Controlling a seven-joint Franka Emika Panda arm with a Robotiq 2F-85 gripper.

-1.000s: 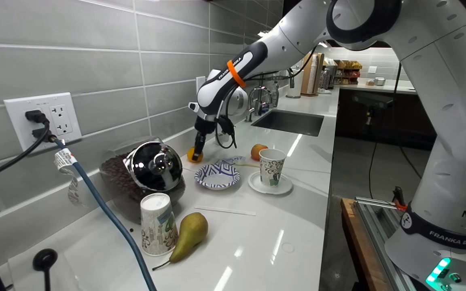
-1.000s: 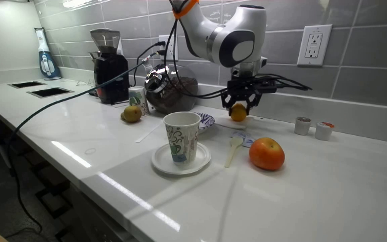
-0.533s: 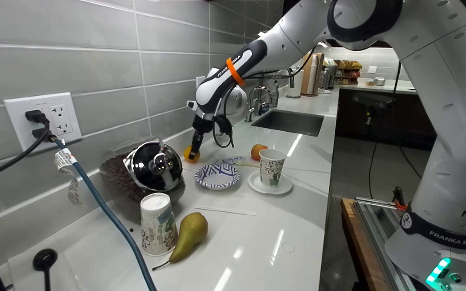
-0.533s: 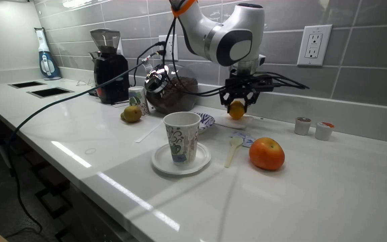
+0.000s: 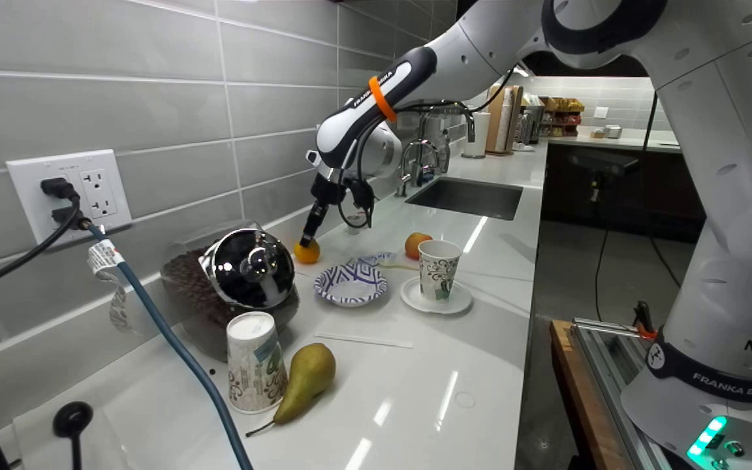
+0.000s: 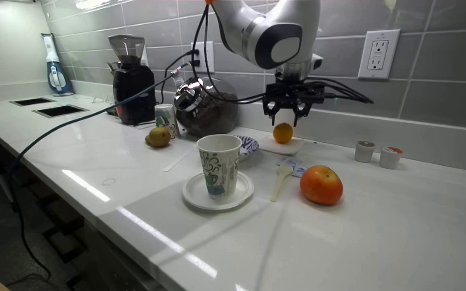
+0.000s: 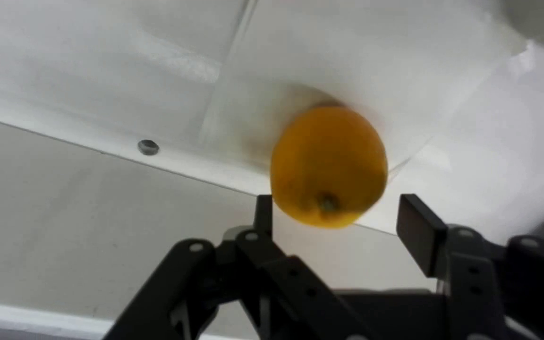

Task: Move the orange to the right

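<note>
We see the orange resting on a white sheet that lies on the surface, close to the wall. The hand is right above it, fingers spread wider than the fruit, with hold of nothing. In an exterior view its tips sit at about the height of the orange's top, one on either side. The wrist view shows us the fruit just past the tips, a small greenish spot on its skin; whether a finger brushes it, we cannot tell.

Near the orange we have a patterned bowl and a jar of dark contents, its shiny lid set at a slant. A cup stands upright on a plate nearer the front edge of the surface. In both exterior views we find a red fruit near the cup; a spoon lies just beside it, a packet next to the spoon. Two pods stand by the wall. A thin strip lies between the bowl and a pear, which is on its side just beside an upturned cup. Farther off we make out a sink and a grinder.
</note>
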